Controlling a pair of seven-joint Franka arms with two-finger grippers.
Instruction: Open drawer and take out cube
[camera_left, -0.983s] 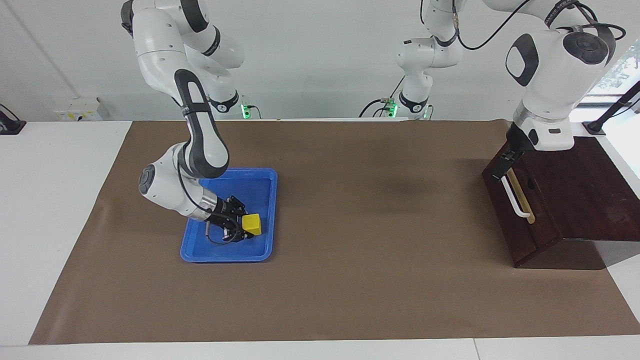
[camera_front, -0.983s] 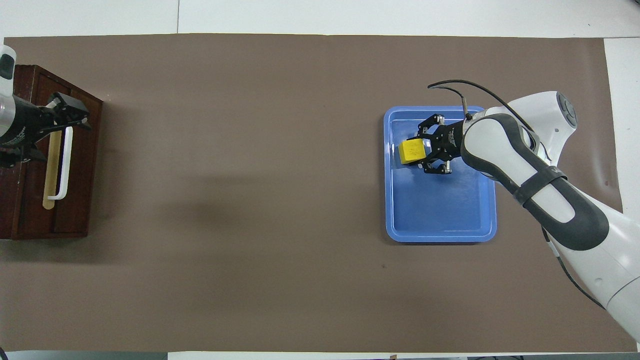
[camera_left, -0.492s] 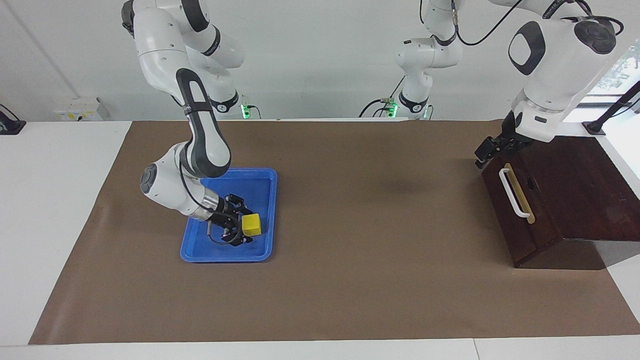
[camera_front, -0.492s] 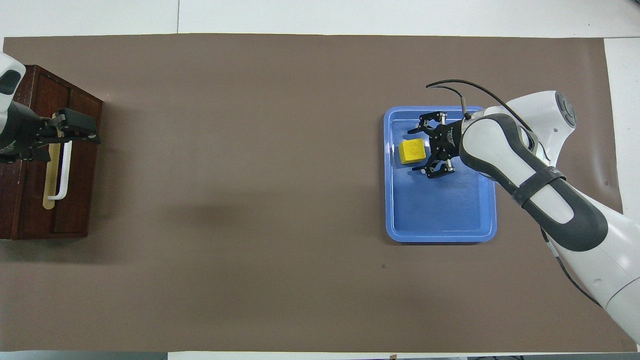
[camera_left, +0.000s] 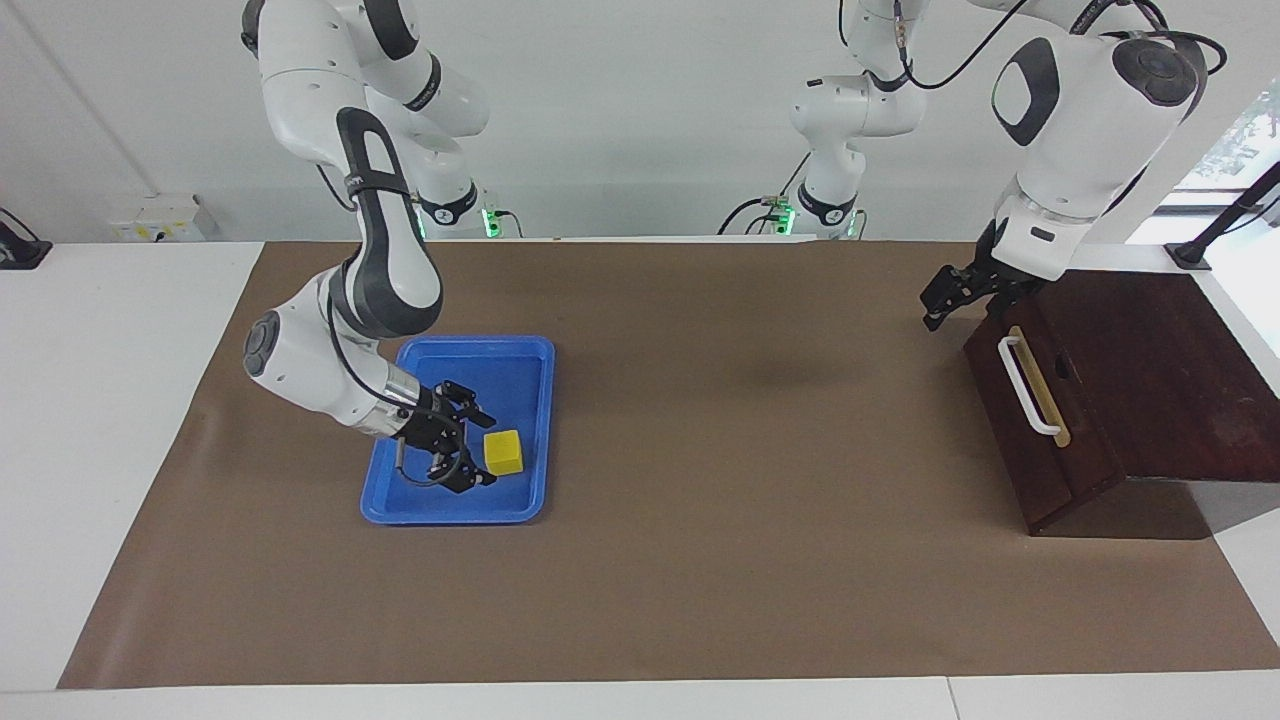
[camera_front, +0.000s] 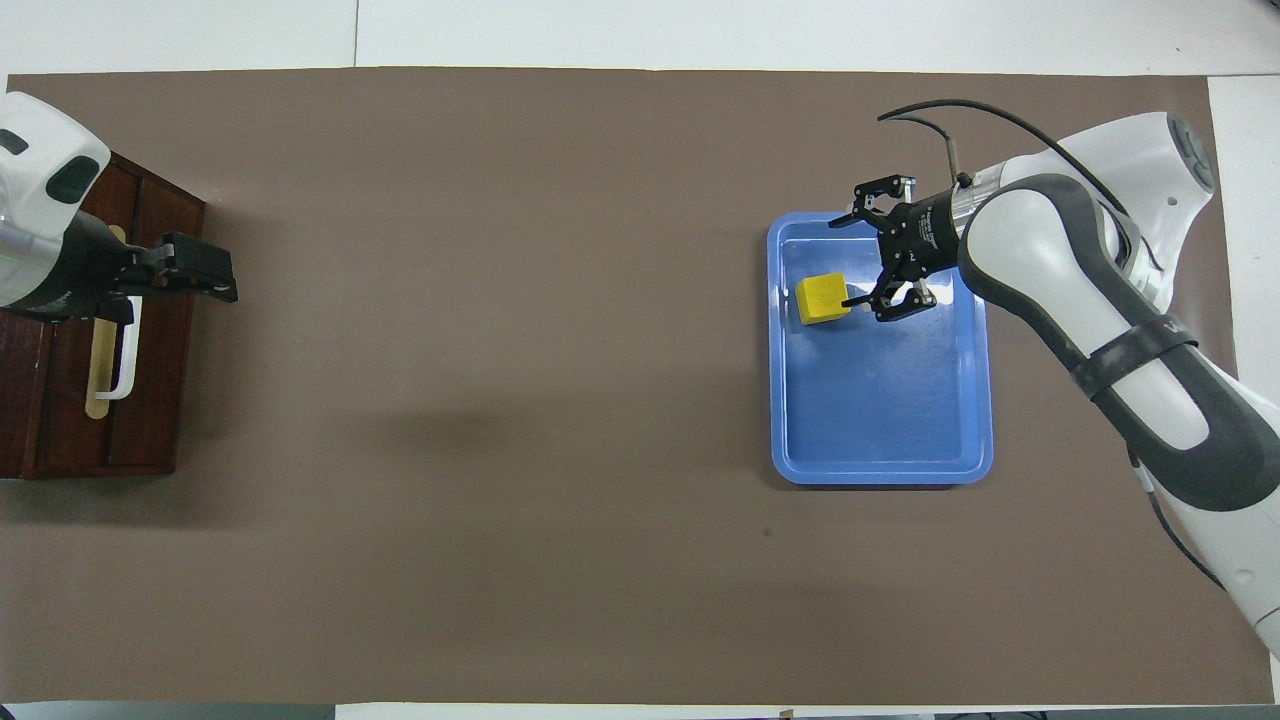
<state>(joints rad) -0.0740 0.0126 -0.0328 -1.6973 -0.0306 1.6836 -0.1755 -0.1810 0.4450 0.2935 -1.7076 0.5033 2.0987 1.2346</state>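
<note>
The yellow cube (camera_left: 503, 452) lies in the blue tray (camera_left: 520, 360), free of any grip. My right gripper (camera_left: 472, 447) is open just beside the cube, low over the tray; in the overhead view the right gripper (camera_front: 842, 262) has one fingertip close to the cube (camera_front: 822, 299). The dark brown box (camera_left: 1130, 380) stands at the left arm's end of the table, its drawer shut, white bar handle (camera_left: 1028, 386) showing. My left gripper (camera_left: 937, 298) hangs in the air over the mat just off the drawer's front, clear of the handle (camera_front: 125, 350).
A brown mat (camera_left: 720, 560) covers the table. The blue tray (camera_front: 880, 440) holds nothing but the cube. The right arm's forearm (camera_front: 1100, 300) stretches over the mat beside the tray.
My right gripper opened, let go of the cube and drew back; the cube now rests in the tray. My left gripper moved out over the mat.
</note>
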